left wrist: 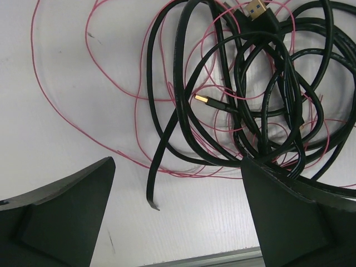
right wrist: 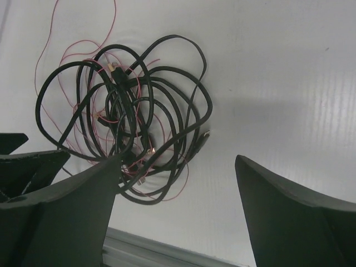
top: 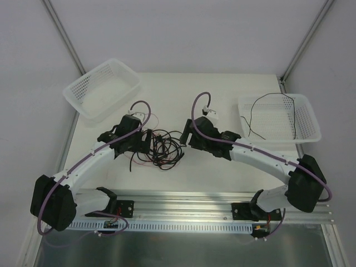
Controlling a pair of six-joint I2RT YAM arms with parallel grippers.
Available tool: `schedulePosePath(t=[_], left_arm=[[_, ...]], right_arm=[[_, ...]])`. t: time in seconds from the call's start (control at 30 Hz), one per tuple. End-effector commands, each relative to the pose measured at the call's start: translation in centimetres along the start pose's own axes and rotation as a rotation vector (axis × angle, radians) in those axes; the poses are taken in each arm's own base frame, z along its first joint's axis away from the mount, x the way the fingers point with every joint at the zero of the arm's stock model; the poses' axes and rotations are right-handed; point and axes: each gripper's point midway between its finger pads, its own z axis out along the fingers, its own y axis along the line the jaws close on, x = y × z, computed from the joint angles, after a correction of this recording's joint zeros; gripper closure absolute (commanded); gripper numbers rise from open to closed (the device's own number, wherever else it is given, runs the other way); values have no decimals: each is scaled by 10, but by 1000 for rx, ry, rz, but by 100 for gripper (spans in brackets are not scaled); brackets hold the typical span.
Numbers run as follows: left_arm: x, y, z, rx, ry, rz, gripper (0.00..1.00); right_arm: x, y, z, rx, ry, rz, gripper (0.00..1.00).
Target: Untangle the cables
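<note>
A tangle of black cables and thin red wires [top: 164,147] lies on the white table between the two grippers. My left gripper [top: 146,142] is open and empty just left of the tangle. In the left wrist view the gripper [left wrist: 178,162] has its jaws wide apart above the table, with the tangle [left wrist: 261,100] ahead and to the right and a loose black cable end [left wrist: 151,194] between the fingers. My right gripper [top: 184,137] is open and empty on the tangle's right side. In the right wrist view the gripper [right wrist: 178,158] has the tangle [right wrist: 128,111] ahead of its left finger.
A white perforated basket [top: 73,92] stands at the back left. A second basket [top: 315,125] at the back right holds one thin black cable [top: 272,105]. A metal rail [top: 183,200] runs along the near edge.
</note>
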Motion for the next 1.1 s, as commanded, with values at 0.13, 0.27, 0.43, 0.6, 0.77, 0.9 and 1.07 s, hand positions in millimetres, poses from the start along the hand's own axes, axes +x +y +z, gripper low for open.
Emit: schedulePosePath(t=[0.13, 0.27, 0.43, 0.6, 0.77, 0.9, 1.07], left_arm=[[-9, 3, 9, -46, 19, -49, 3], [-8, 4, 16, -67, 40, -62, 6], [-7, -1, 30, -74, 89, -92, 9], [-3, 4, 40, -101, 118, -92, 13], [2, 9, 54, -133, 159, -98, 19], [5, 22, 65, -187, 194, -112, 33], [9, 36, 71, -230, 218, -141, 55]], right_arm=[[7, 42, 36, -10, -49, 177, 18], [26, 46, 54, 6, -20, 162, 29], [36, 48, 66, 11, 4, 165, 39], [44, 48, 65, 6, 27, 148, 60], [36, 58, 43, -46, 21, 93, 93], [21, 69, 9, -108, 10, 18, 99], [-15, 84, -48, -209, -34, -97, 99]])
